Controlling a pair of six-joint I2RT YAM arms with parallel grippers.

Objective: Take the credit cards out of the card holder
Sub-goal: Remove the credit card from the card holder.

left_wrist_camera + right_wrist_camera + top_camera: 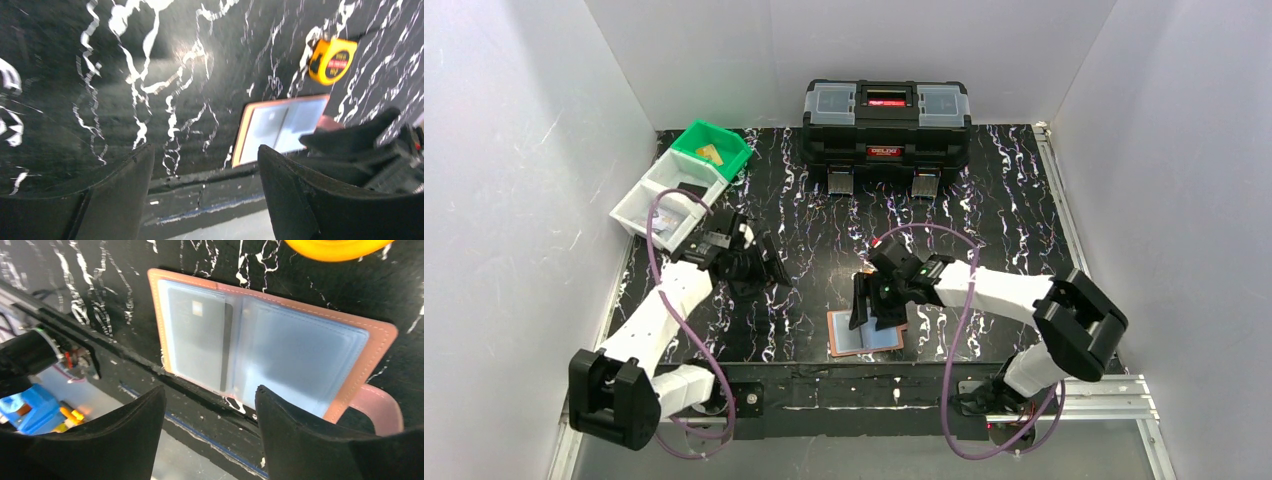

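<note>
— Pink leather bifold card holder (280,347)?
— Open flat by the near edge of the glossy black, white-veined table (824,230), dark card (196,337) in its clear sleeve; right gripper (210,392) spread empty above.
— Left gripper (205,155)?
— Spread, empty. Boxy black plastic toolbox (886,122) far; white walls.

The top camera looked down from high behind my two bases and took in the whole desk (824,220) as far as the toolbox (886,120). The left wrist camera sat low, peering past my left fingers (120,200) across the desk toward its near edge. The right wrist camera hung close above the card holder (260,350), my right fingers (300,440) framing it. All three shared that card holder; both wrist views caught the tape measure (332,61).
</note>
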